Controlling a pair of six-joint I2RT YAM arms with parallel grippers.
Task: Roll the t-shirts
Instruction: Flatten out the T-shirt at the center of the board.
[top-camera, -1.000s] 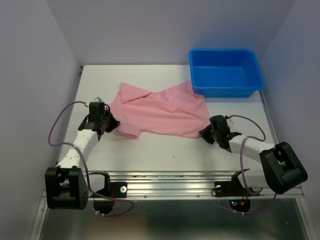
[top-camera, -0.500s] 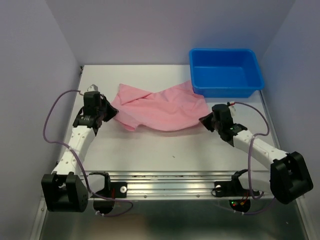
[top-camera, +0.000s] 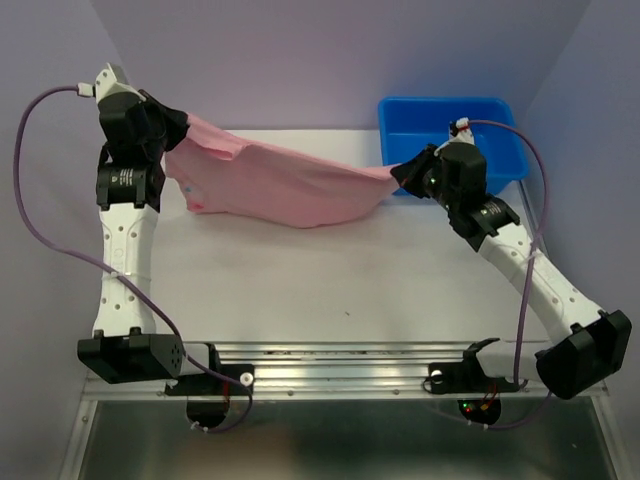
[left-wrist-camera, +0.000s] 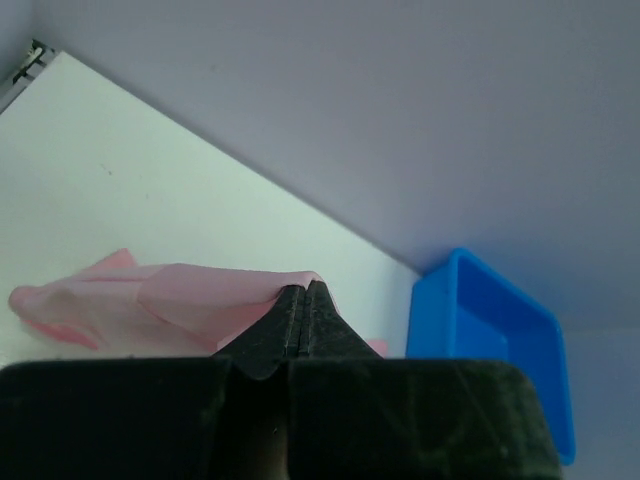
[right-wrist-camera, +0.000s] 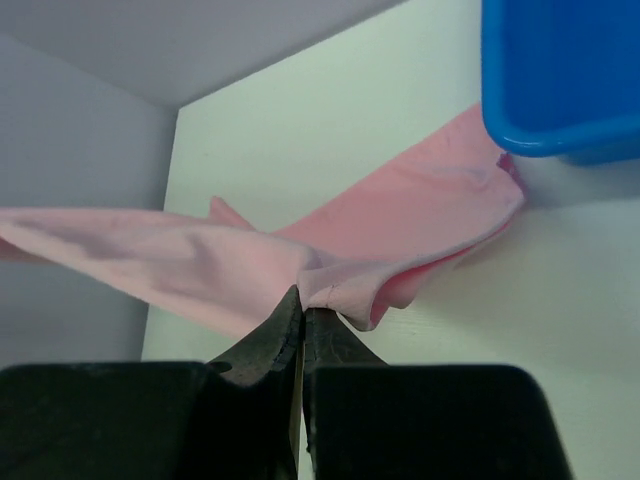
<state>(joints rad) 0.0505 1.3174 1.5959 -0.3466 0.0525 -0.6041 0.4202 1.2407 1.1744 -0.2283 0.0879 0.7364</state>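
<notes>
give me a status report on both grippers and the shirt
Left gripper shut on t-shirt, right gripper shut on its other end. T-shirt hangs stretched between them, sagging mid-span, not yet rolled. Blue tub close beside right gripper.

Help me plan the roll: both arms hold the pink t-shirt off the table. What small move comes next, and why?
Probably lower both arms together to lay it flat on the table. The left gripper and right gripper are shut on opposite ends of the pink t-shirt, which sags between them, near the blue tub.
</notes>
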